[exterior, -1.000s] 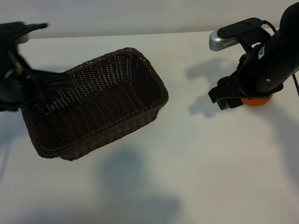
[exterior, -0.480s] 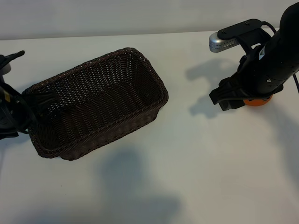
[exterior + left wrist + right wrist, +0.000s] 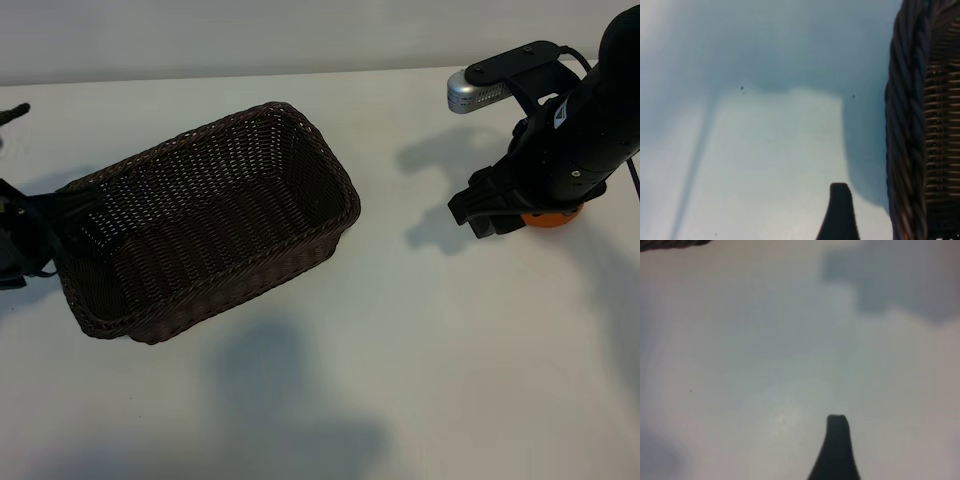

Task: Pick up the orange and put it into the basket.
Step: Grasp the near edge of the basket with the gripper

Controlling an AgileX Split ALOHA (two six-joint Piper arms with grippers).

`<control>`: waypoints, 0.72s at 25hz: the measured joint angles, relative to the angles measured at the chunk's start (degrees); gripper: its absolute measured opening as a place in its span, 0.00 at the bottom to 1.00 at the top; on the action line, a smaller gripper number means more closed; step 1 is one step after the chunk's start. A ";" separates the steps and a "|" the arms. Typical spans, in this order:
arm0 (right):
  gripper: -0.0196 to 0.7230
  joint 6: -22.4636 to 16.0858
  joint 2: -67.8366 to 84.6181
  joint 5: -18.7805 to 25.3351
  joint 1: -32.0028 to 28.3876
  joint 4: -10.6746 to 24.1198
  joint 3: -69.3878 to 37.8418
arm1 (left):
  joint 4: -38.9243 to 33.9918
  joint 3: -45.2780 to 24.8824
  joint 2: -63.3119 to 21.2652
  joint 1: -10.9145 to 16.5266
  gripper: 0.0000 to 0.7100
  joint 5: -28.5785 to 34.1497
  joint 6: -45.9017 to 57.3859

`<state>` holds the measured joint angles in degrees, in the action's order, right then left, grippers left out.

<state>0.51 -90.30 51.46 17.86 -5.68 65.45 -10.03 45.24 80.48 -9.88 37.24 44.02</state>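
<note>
The basket holds nothing; right gripper jaws are open and empty.

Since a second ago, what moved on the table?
The left arm slid off the wicker basket toward the exterior view's left edge and now sits beside the basket's end. The basket, the orange and the right arm over it stayed put.

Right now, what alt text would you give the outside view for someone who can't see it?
A dark wicker basket sits empty on a white table. At the right, a black robot arm's hand is lowered over an orange, mostly hiding it; the other hand is beside the basket's left end.
</note>
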 joint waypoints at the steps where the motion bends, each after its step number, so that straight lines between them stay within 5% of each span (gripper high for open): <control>1: 0.78 0.00 0.00 -0.01 0.00 0.00 0.00 | 0.08 0.00 0.89 0.00 0.82 -0.35 -0.06; 18: 0.78 0.00 0.00 0.80 0.00 0.00 0.00 | 9.58 0.00 14.65 0.02 0.82 -9.15 -7.71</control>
<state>0.51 -90.30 52.26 17.86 -5.68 65.45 -0.46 45.24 95.13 -9.86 28.09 36.31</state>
